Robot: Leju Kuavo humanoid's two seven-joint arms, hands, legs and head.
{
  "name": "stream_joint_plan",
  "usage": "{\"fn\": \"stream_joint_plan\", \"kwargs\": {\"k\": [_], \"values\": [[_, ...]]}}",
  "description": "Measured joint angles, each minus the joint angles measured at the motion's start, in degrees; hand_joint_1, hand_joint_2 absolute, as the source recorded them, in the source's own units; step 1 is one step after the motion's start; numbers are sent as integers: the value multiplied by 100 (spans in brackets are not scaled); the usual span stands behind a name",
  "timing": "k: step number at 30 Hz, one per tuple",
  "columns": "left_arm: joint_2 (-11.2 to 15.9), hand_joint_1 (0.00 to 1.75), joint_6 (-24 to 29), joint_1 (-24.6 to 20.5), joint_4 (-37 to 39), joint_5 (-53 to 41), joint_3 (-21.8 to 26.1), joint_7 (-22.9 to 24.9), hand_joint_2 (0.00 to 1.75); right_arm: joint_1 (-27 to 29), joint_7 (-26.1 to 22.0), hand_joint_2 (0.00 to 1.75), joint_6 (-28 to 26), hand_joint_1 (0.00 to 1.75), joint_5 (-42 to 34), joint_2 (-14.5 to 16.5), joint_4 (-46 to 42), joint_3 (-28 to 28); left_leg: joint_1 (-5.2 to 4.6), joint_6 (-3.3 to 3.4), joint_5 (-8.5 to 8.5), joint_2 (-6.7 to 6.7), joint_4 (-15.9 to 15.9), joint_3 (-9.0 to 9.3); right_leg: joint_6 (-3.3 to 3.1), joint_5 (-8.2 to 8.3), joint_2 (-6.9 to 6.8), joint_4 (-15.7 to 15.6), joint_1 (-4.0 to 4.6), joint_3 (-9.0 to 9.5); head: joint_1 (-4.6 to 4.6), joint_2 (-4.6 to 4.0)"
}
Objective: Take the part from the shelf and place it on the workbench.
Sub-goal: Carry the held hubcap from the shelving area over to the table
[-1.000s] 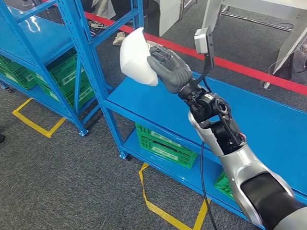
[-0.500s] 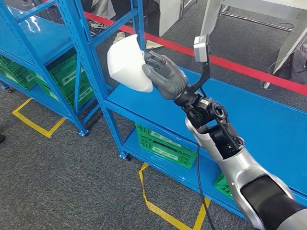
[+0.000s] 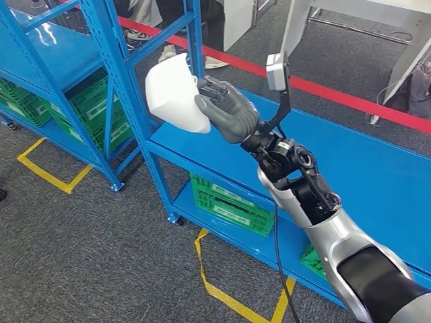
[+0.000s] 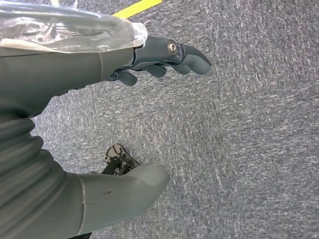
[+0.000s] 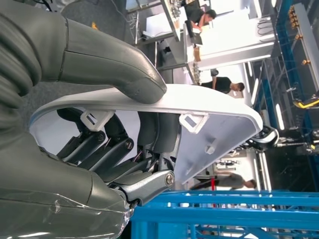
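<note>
The robot's right arm reaches out over the near end of the blue shelf (image 3: 355, 175), and its right hand (image 3: 229, 112) grips the white part (image 3: 174, 93), a curved shell of pale plastic. The part is up in the air, clear of the shelf surface, out past the shelf's corner and close beside a blue upright post (image 3: 195, 30). From the camera at that wrist, the thick grey thumb (image 5: 112, 57) lies along the outer face of the part (image 5: 211, 119) while the darker fingers (image 5: 112, 149) are tucked against its hollow inner side, where small moulded tabs stand out. So the shell is clamped between thumb and fingers. Green crates (image 3: 229, 202) sit on the shelf's lower level, and more of them fill the neighbouring rack (image 3: 91, 108) to the left. Yellow tape (image 3: 218, 289) marks the grey carpet in front of the shelving, and a red line (image 3: 355, 101) runs along the floor behind it. A person's legs and shoes (image 3: 168, 47) show just beyond the post. The left hand (image 4: 112, 124) hangs over the carpet with nothing in it, thumb and fingers spread apart.
</note>
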Motion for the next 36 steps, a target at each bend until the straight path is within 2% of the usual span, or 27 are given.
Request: {"fn": "stream_joint_plan", "kwargs": {"k": [15, 26, 32, 34, 36], "values": [[-22, 0, 23, -62, 0, -92, 0, -4, 175, 24, -177, 175, 113, 175, -155, 78, 5, 135, 0, 0, 0, -1, 0, 0, 0, 0, -1, 0, 0, 1, 0, 0], [-99, 0, 40, -178, 0, -108, 0, -4, 175, 126, -617, 175, 261, 175, 366, 300, 157, 300, -3, 2, -4, -1, 3, -2, 1, 0, -1, -3, -3, 2, 1, 0], [-98, 0, 56, -192, 0, -122, 0, -4, 175, 223, -659, 175, 169, 175, 446, 358, 197, 297, -7, 83, -17, -1, -23, 16, 57, -13, -4, -19, -35, 3, -14, 0], [-102, 0, 62, -205, 0, -127, 0, -4, 175, 237, -672, 175, 167, 175, 432, 364, 193, 281, 33, 121, 11, 2, -115, 84, 88, -171, 12, 237, -33, -112, -3, 0], [-108, 0, 67, -222, 0, -131, 0, -4, 175, 269, -683, 175, 164, 175, 421, 365, 196, 264, 50, 138, 15, -4, -150, 119, 119, -512, 29, 989, -46, -479, 17, 0]]}}
